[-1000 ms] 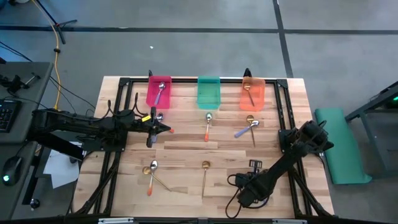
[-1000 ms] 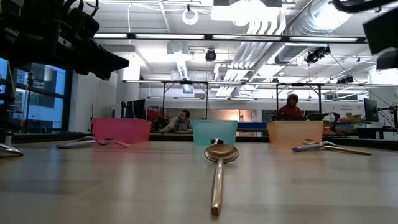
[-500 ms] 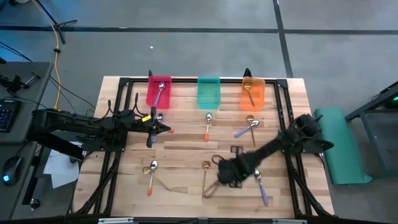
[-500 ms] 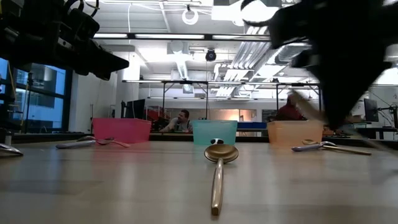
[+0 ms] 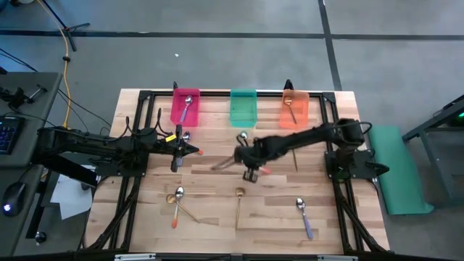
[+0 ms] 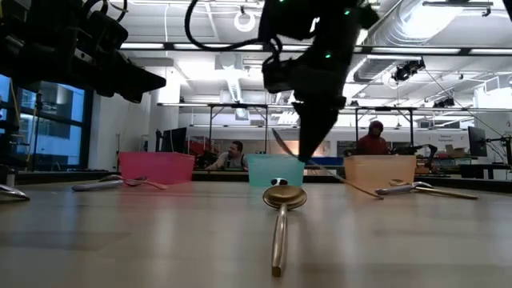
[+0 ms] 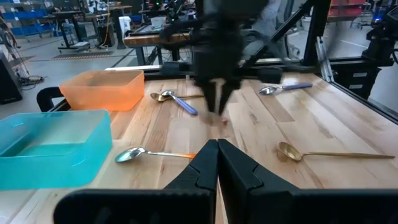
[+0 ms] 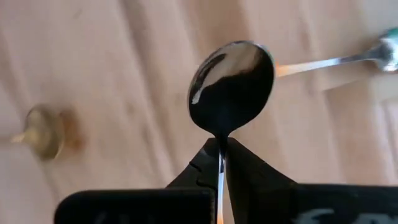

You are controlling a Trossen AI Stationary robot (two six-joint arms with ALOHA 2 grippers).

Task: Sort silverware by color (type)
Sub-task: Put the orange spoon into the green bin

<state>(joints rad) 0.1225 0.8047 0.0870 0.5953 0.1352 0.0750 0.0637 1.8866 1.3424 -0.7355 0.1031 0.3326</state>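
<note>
My right gripper (image 5: 249, 161) hangs over the table's middle, shut on an orange-handled spoon (image 8: 231, 81) with a silver bowl. My left gripper (image 7: 217, 150) is shut and holds nothing; it waits over the left side (image 5: 181, 148) beside a spoon bowl (image 5: 185, 135). Flat on the wood lie an orange-handled spoon (image 5: 243, 141), a gold spoon (image 5: 238, 201), a purple-handled spoon (image 5: 303, 214), a crossed purple and gold pair (image 5: 290, 149), and a gold and orange pair (image 5: 177, 203). My right gripper pinches the spoon's thin neck (image 8: 219, 138), just behind the bowl, between its two fingers. The fingers come from above. The bowl sticks out past the fingertips and the orange handle end (image 5: 264, 170) trails behind. The spoon is lifted clear of the table and tilted.
Three bins stand in a row at the far edge: red (image 5: 176, 109) with a purple-handled spoon in it, teal (image 5: 243, 109), and orange (image 5: 303, 112) with a gold spoon in it. A black frame runs along the table's sides. People show in the room beyond.
My right gripper has risen from the near right part of the table with the orange-handled spoon and swung left and toward the far edge, to the table's middle. The purple-handled spoon it was covering now shows on the table there.
</note>
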